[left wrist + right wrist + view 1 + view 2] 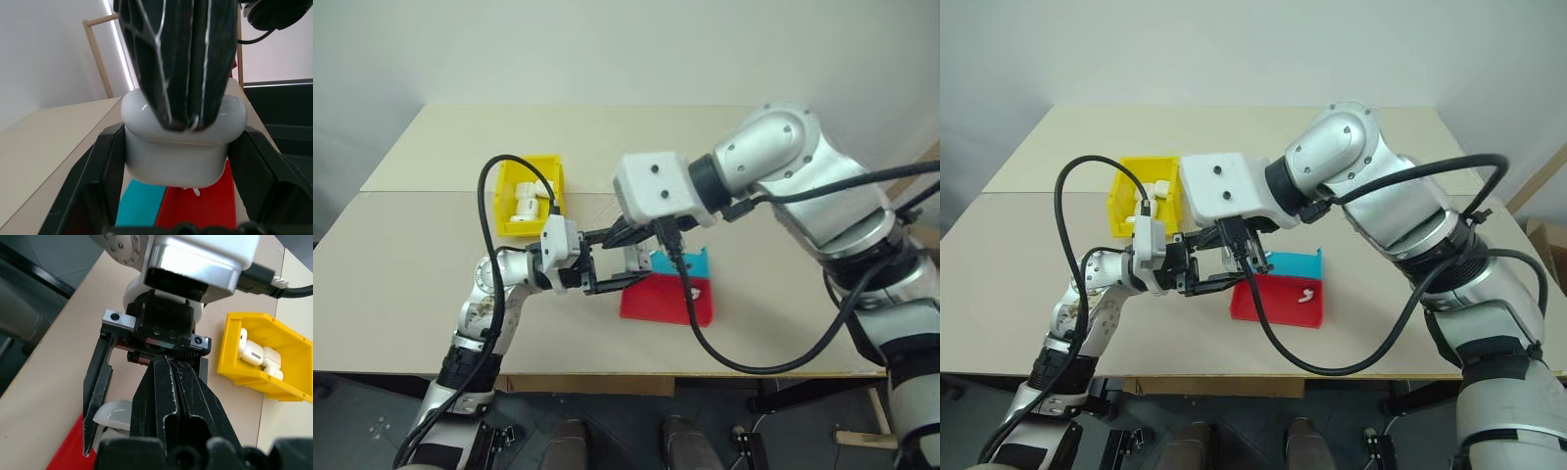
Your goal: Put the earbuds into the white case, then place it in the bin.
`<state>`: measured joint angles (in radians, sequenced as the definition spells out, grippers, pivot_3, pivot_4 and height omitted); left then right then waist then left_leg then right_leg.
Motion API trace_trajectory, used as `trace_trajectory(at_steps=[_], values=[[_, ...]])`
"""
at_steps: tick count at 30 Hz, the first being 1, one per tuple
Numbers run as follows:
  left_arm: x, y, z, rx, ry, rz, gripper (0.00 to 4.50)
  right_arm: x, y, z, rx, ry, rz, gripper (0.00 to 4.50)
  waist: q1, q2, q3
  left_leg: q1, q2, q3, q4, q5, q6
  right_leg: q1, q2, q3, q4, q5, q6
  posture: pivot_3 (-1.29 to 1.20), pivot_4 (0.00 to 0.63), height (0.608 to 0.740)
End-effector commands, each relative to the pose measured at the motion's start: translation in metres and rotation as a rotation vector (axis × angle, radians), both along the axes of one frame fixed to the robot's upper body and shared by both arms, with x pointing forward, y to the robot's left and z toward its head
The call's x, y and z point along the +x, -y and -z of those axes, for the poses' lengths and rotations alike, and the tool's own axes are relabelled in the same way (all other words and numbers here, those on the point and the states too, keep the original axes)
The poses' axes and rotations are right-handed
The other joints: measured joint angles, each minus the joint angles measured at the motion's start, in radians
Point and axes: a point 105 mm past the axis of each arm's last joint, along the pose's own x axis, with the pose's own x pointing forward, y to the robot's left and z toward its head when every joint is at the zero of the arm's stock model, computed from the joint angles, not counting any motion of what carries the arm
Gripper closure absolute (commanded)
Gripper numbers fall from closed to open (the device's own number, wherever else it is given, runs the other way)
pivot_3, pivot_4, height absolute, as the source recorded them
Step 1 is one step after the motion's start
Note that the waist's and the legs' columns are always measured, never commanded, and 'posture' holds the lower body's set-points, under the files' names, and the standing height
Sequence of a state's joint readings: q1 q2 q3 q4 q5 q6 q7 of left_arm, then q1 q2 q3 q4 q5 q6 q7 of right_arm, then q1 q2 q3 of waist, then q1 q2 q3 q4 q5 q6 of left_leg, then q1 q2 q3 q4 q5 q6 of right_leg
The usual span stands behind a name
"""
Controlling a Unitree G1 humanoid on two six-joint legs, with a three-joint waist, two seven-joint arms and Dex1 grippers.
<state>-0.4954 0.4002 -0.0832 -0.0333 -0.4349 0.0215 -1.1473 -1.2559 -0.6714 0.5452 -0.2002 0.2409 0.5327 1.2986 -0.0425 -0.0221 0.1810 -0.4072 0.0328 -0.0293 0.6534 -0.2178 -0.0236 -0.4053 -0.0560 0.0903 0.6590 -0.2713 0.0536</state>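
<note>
One beige surface (411, 264), bearing all items below

One white case (176, 156), glossy and rounded, pinched between the two black fingers (105, 171) of the left hand (625, 270), held above the tray; lid appears down, seam visible in the left wrist view

One right hand (171, 382), its two black fingers pressed together with nothing between them, tips resting on the top of the white case; in the head views it sits at 12 o'clock of the case

One flat tray (1273, 299), red with a blue section at its 12 o'clock side, lying at about 3 o'clock of the left hand, under the held case

One earbud (1306, 294), small and white, lying loose on the red part of the tray toward its 3 o'clock edge; whether a second lies there cannot be told

One yellow bin (505, 196), at 10 o'clock of the left hand, well apart from the tray; holds white pieces (257, 355), at least two, their kind unclear
</note>
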Motion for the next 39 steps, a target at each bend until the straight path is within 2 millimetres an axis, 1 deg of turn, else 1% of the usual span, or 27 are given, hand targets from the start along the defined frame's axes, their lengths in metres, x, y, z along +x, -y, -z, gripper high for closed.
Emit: trace_trajectory(at_steps=[1, 8, 19, 22, 33, 39], values=[[-0.006, -0.003, -0.015, -0.062, 0.067, 0.008, 1.69, 0.003, 0.005, -0.003, -0.013, 0.058, -0.007, 4.47, 0.0, 0.0, 0.0, 0.0, 0.0, 0.0, 0.0, 0.0, 0.0, 0.0, 0.0, 0.0, 0.0, 0.0, 0.0, 0.0, 0.15, 0.74], [-0.007, -0.007, -0.018, -0.097, 0.067, 0.003, 1.69, 0.009, 0.018, -0.002, -0.042, 0.08, 0.005, 4.47, 0.0, 0.0, 0.0, 0.0, 0.0, 0.0, 0.0, 0.0, 0.0, 0.0, 0.0, 0.0, 0.0, 0.0, 0.0, 0.0, 0.15, 0.74], [-0.004, -0.01, -0.02, -0.12, 0.065, -0.008, 1.69, 0.014, 0.028, -0.005, -0.03, 0.102, 0.031, 4.47, -0.001, 0.0, 0.0, 0.0, 0.0, 0.0, 0.0, 0.0, 0.0, 0.0, 0.0, 0.0, 0.0, 0.0, 0.0, 0.0, 0.15, 0.74], [-0.003, -0.011, -0.025, -0.155, 0.059, -0.015, 1.69, 0.017, 0.032, -0.003, -0.043, 0.11, 0.039, 4.47, 0.0, 0.0, 0.0, 0.0, 0.0, 0.0, 0.0, 0.0, 0.0, 0.0, 0.0, 0.0, 0.001, 0.0, 0.0, 0.0, 0.15, 0.74], [-0.002, -0.015, -0.033, -0.214, 0.062, -0.029, 1.69, 0.02, 0.035, -0.006, -0.021, 0.113, 0.051, 4.47, -0.001, 0.0, 0.0, 0.0, 0.0, 0.0, 0.0, 0.0, 0.0, 0.0, 0.0, 0.0, 0.001, 0.0, 0.0, 0.0, 0.15, 0.74], [0.001, -0.019, -0.034, -0.218, 0.05, -0.072, 1.69, 0.023, 0.035, -0.012, 0.034, 0.118, 0.076, 4.47, -0.001, 0.0, 0.0, 0.0, 0.0, 0.0, 0.0, 0.0, 0.0, 0.0, 0.0, 0.0, 0.001, 0.0, 0.0, 0.0, 0.15, 0.74]])
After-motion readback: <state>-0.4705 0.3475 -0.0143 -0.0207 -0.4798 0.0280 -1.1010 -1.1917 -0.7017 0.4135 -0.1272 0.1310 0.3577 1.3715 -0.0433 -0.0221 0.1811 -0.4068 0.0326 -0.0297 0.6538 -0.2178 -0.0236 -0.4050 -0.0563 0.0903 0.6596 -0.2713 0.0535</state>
